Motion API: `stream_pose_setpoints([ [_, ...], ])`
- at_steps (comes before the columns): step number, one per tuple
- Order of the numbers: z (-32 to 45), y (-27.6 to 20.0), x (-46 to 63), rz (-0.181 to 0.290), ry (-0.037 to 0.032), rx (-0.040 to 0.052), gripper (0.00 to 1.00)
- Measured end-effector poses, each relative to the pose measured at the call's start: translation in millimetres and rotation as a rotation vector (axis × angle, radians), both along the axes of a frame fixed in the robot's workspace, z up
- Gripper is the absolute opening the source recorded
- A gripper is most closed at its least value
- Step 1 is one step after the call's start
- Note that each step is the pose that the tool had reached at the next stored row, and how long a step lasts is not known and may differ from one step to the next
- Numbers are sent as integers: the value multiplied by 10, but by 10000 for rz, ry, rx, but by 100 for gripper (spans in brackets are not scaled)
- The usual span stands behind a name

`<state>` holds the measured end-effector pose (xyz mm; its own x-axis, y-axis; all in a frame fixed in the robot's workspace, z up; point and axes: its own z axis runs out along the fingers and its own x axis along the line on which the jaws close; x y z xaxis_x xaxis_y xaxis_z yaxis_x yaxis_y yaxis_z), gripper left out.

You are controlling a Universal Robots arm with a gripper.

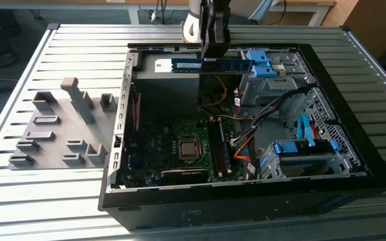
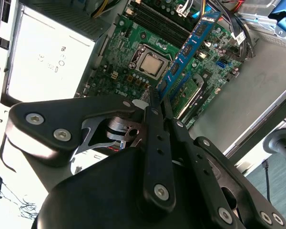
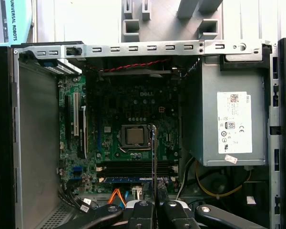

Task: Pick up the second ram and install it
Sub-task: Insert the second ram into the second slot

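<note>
Black links of the hand (image 2: pixel 158 107) sit closest in the second wrist view, its fingers pinched shut on the middle of the second ram (image 2: pixel 193 47). The stick hangs level above the open computer case (image 1: pixel 247 201), well clear of the motherboard (image 3: pixel 109 109). The mid-grip likely keeps its contact edge free, facing the memory slots (image 3: pixel 133 168)

Second ram (image 1: pixel 236 66) seen blue-green, black chips in row. Motherboard (image 2: pixel 133 36) coloured green. Holder blocks (image 1: pixel 52 133) grey; drive-bay clips (image 1: pixel 293 147) bright blue.
</note>
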<state>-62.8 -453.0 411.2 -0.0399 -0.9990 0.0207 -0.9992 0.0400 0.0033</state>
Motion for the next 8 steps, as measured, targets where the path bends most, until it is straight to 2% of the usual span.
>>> stream_pose_setpoints([
  [8,-1,0,3,-32,0,0,14],
])
